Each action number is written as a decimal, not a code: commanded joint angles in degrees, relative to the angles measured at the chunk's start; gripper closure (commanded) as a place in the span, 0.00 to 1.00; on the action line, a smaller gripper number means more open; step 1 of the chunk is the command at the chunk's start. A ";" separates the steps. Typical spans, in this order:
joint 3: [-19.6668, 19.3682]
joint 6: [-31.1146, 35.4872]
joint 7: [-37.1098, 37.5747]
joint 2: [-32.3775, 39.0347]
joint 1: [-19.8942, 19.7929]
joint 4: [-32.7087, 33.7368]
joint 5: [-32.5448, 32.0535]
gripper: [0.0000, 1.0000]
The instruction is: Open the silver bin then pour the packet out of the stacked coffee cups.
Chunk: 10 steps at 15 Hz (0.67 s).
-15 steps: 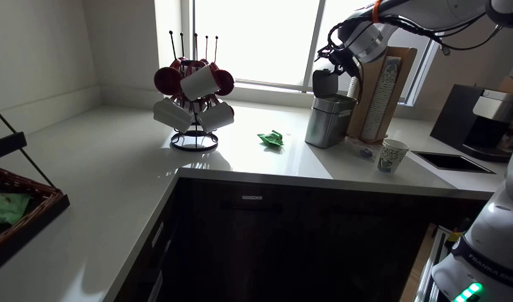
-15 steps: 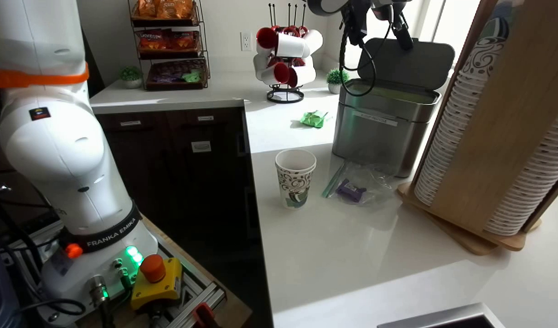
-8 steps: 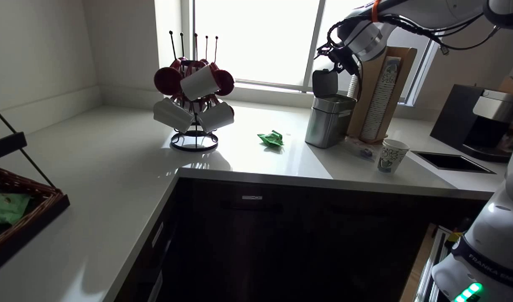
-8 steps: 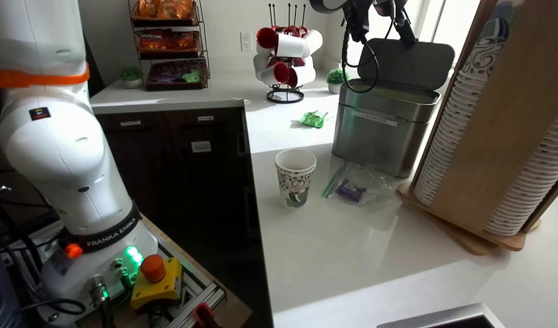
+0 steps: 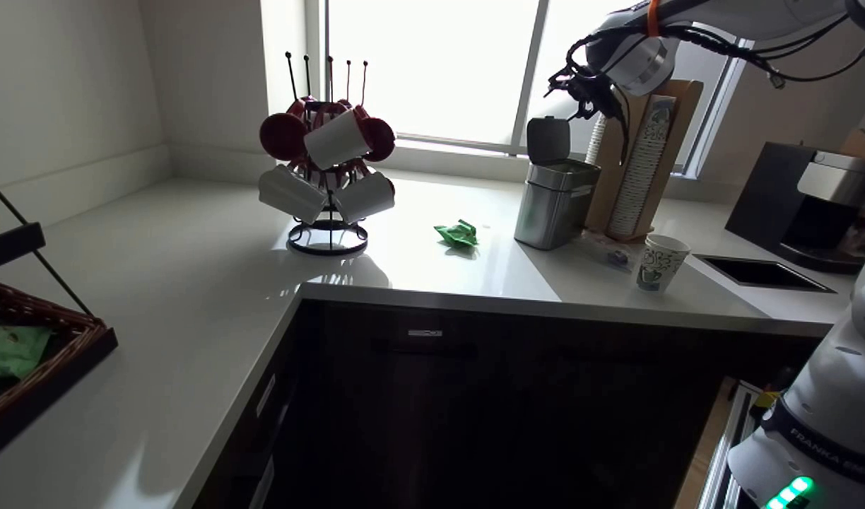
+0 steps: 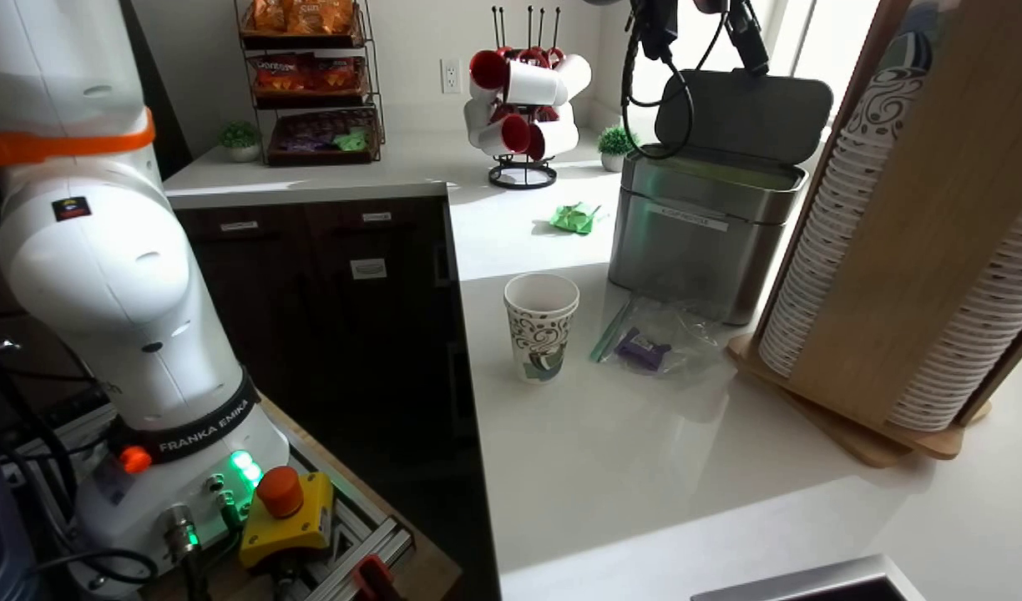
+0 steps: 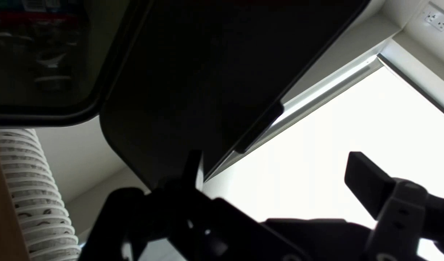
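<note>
Above the silver bin (image 6: 695, 259) — its contents (image 7: 49, 54) too dark to name — fingers (image 7: 369, 183) stand apart.

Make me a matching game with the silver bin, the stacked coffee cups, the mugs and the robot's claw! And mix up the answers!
1. Silver bin
2. Stacked coffee cups
3. Mugs
4. Claw

A. Hanging on a rack
B. Fingers apart, gripping nothing
C. Swirly pattern outside
D. Lid up

Right pairs: 1-D; 2-C; 3-A; 4-B.
</note>
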 commanded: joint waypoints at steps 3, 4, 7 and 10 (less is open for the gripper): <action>-0.62 -13.13 3.32 -8.77 -1.17 -5.91 -8.04 0.00; -0.64 -15.83 3.29 -9.78 -1.51 -6.27 -9.49 0.00; -0.63 -23.08 2.28 -12.45 -2.45 -7.34 -13.35 0.00; -0.73 -30.17 -1.34 -14.84 -3.13 -9.30 -16.53 0.00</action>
